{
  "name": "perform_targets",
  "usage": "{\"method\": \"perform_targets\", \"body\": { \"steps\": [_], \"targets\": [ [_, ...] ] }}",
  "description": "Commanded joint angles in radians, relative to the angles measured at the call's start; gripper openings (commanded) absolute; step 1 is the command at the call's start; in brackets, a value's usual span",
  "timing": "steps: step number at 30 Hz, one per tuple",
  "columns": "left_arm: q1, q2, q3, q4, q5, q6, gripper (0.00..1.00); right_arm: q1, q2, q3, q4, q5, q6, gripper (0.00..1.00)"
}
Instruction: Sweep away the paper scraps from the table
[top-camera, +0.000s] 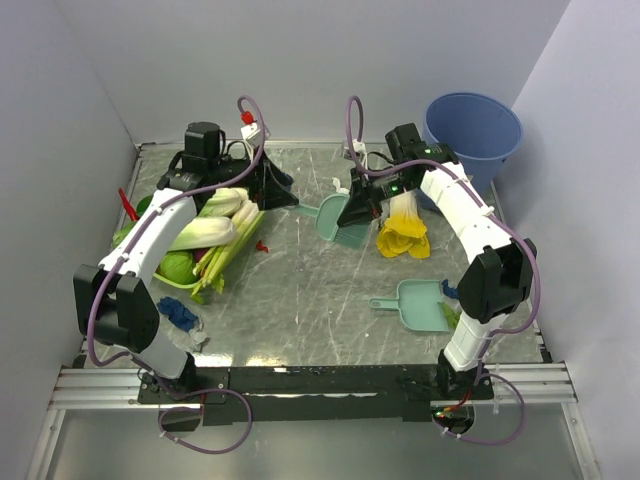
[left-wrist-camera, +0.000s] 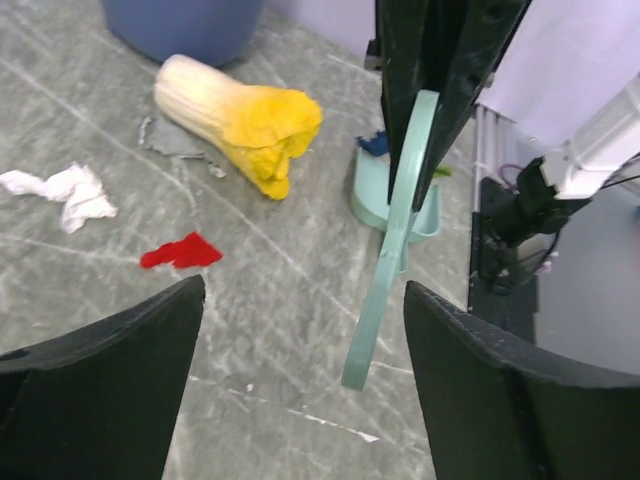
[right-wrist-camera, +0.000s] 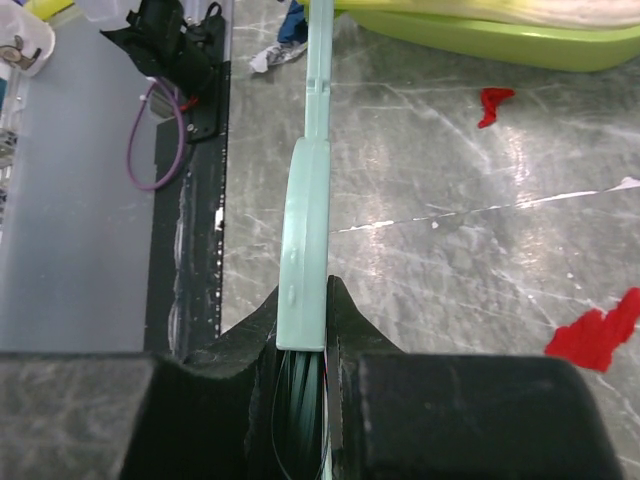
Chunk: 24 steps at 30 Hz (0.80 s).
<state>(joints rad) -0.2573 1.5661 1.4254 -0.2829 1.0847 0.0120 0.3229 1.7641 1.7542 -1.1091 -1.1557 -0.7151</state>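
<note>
My right gripper (top-camera: 358, 205) (right-wrist-camera: 305, 300) is shut on the bristles of a teal hand brush (top-camera: 333, 217) (right-wrist-camera: 306, 200), held high above the table (top-camera: 300, 290) at the back middle. My left gripper (top-camera: 272, 188) (left-wrist-camera: 300, 300) is open and empty just left of the brush (left-wrist-camera: 395, 230). Paper scraps lie about: red ones (top-camera: 262, 245) (left-wrist-camera: 180, 250) (right-wrist-camera: 598, 332), a white one (left-wrist-camera: 65, 190) and a dark blue one (top-camera: 180, 315) at the front left. A teal dustpan (top-camera: 420, 305) (left-wrist-camera: 395, 195) lies at the right, with blue (top-camera: 450, 290) and green scraps beside it.
A yellow-and-white frilly vegetable (top-camera: 402, 228) (left-wrist-camera: 240, 115) lies right of the brush. A blue bucket (top-camera: 472, 130) stands at the back right. A green tray (top-camera: 190, 282) with leafy vegetables (top-camera: 205, 232) takes up the left side. Pale walls enclose the table.
</note>
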Motion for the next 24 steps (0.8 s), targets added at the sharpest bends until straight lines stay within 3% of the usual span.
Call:
{"method": "perform_targets", "body": {
  "steps": [1,6,19,24],
  "targets": [
    [-0.008,-0.018,0.007,0.089,0.075,-0.078,0.80,0.001,0.004,0.053,-0.067,-0.072,-0.032,0.00],
    [-0.016,-0.012,0.007,0.094,0.095,-0.083,0.71,0.001,0.031,0.086,-0.124,-0.085,-0.069,0.00],
    [-0.036,0.029,0.033,0.005,0.169,-0.067,0.64,-0.001,0.072,0.128,-0.020,-0.147,0.061,0.00],
    [-0.037,0.034,0.044,0.005,0.170,-0.073,0.51,0.002,0.083,0.133,-0.017,-0.145,0.063,0.00]
  ]
}}
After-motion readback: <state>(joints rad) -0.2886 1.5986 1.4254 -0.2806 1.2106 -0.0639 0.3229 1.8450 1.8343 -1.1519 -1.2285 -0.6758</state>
